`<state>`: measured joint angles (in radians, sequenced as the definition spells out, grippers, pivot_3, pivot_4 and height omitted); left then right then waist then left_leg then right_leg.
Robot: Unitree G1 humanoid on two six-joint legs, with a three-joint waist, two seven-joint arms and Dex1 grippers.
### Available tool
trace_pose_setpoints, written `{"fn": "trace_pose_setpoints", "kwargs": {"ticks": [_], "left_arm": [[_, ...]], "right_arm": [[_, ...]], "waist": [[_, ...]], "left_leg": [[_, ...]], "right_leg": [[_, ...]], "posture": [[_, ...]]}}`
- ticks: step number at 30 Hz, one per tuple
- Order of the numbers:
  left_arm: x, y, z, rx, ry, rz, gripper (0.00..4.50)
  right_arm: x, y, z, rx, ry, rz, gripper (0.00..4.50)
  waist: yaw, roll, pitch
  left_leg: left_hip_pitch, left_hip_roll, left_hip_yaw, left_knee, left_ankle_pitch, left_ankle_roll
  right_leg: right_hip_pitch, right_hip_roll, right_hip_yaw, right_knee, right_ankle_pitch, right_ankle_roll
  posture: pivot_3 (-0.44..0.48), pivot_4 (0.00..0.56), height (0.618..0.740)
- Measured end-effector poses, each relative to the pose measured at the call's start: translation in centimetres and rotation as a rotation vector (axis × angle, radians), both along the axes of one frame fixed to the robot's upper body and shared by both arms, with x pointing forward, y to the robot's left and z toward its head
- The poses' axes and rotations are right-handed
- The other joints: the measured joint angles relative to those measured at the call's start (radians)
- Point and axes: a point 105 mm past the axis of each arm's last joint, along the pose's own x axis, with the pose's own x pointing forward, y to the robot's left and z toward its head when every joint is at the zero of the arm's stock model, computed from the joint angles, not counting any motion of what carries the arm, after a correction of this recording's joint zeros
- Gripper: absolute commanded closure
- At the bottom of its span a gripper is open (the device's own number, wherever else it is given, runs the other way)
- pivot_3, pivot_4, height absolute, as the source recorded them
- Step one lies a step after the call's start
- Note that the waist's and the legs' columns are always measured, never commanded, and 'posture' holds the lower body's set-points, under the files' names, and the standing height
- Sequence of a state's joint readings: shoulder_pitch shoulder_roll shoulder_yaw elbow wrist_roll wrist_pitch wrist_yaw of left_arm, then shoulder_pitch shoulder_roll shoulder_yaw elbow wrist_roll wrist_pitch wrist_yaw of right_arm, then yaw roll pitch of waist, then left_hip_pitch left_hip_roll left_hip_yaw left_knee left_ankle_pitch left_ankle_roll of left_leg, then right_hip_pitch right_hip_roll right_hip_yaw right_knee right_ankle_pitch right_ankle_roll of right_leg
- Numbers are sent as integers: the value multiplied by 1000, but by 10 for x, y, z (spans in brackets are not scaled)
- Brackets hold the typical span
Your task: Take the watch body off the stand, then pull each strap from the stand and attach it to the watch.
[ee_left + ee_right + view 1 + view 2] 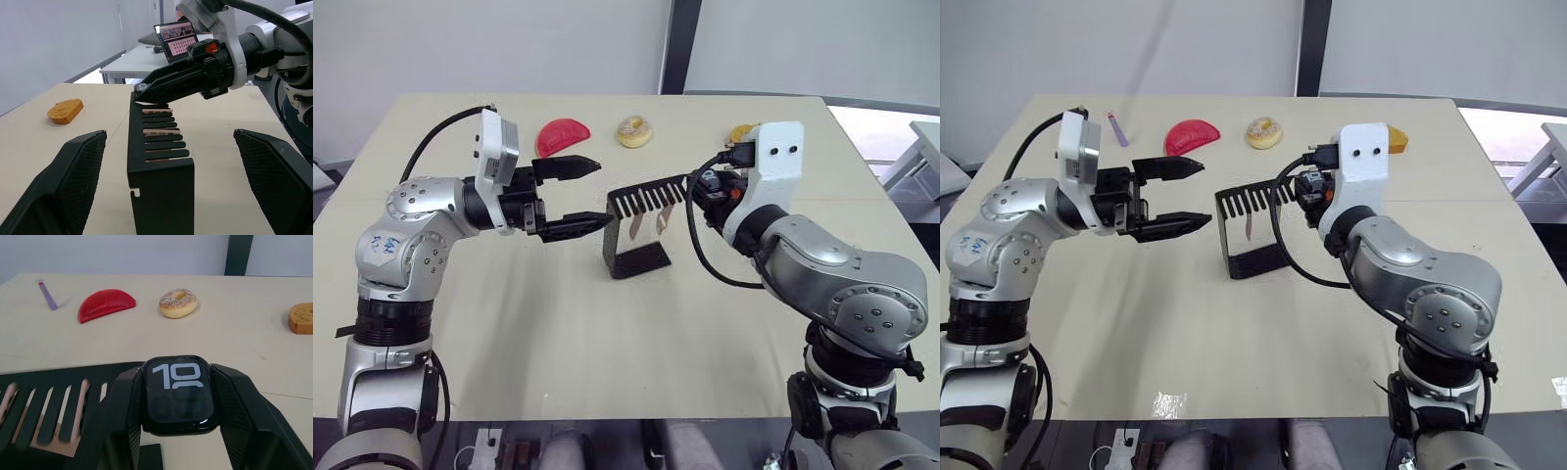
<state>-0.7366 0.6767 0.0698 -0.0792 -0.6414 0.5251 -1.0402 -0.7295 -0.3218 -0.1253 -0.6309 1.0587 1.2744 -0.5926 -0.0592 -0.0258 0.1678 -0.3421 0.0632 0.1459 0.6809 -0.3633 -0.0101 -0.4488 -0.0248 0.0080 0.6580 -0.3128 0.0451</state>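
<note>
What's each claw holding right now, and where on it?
The right claw grips the watch by its two side edges, screen facing the camera. The left claw is open and holds nothing.

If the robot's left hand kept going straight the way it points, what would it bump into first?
Most likely the stand. The open left hand points at its slotted top, where the straps hang. Beyond it, the right hand holds the watch body.
</note>
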Motion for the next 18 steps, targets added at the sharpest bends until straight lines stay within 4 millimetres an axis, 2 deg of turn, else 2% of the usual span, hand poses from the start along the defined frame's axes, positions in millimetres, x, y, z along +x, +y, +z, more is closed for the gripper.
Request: {"fn": "trace_pose_setpoints", "kwargs": {"ticks": [11, 16, 18], "left_arm": [[-5, -5, 3, 0, -3, -24, 0], [-6, -7, 3, -9, 4, -35, 0], [-6, -7, 3, -11, 4, -37, 0]], "right_arm": [[-2, -2, 4, -21, -11, 15, 2887], [-4, -4, 15, -4, -50, 16, 2887], [-4, -3, 16, -4, -50, 23, 2887]], "waist": [[0, 0, 0], [0, 0, 0], [0, 0, 0]], "left_leg": [[-1, 0, 0, 0, 0, 0], [-5, 0, 0, 0, 0, 0], [-12, 0, 0, 2, 1, 1]], "right_leg": [[-1, 0, 0, 0, 0, 0], [-6, 0, 0, 0, 0, 0], [-13, 0, 0, 2, 0, 0]], "posture": [[0, 150, 737], [0, 150, 737], [0, 150, 737]]}}
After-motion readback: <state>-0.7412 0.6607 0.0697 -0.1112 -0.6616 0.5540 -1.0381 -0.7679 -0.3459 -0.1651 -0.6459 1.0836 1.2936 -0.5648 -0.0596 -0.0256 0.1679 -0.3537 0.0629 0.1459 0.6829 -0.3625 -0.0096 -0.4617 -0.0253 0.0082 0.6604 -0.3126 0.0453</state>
